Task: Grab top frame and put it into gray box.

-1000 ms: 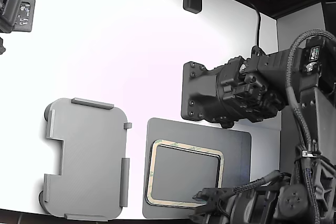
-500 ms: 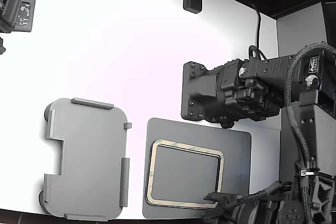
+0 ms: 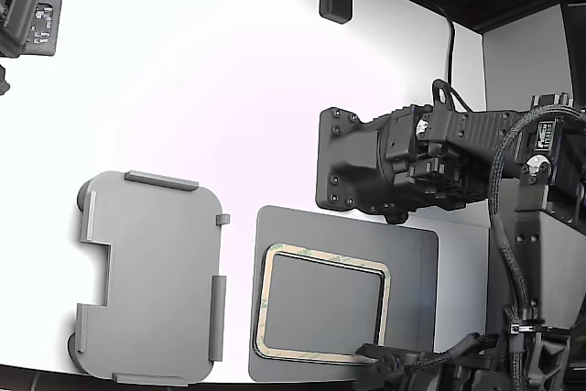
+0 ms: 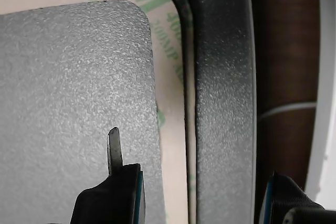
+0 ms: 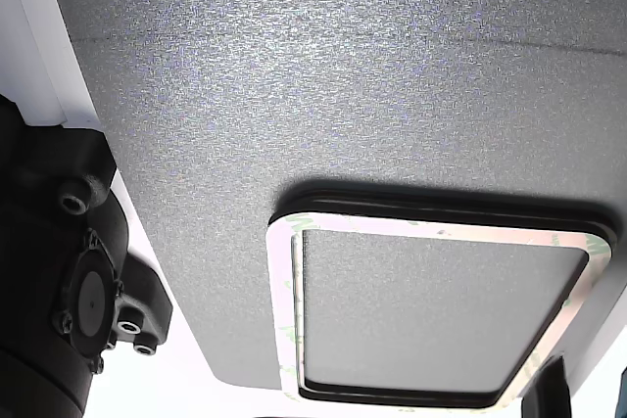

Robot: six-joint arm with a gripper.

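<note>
Wrist view: we see the gripper (image 4: 194, 192) with its jaws spread apart and nothing between them, one finger (image 4: 114, 148) over the mat inside the top frame (image 4: 173, 103). In the exterior view, the frame lies flat on the dark mat (image 3: 412, 263); the gray box (image 3: 151, 276) sits apart toward that view's left

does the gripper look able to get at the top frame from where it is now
Probably yes: the gripper is open, its fingers straddling the top frame strip, with nothing between them.
</note>
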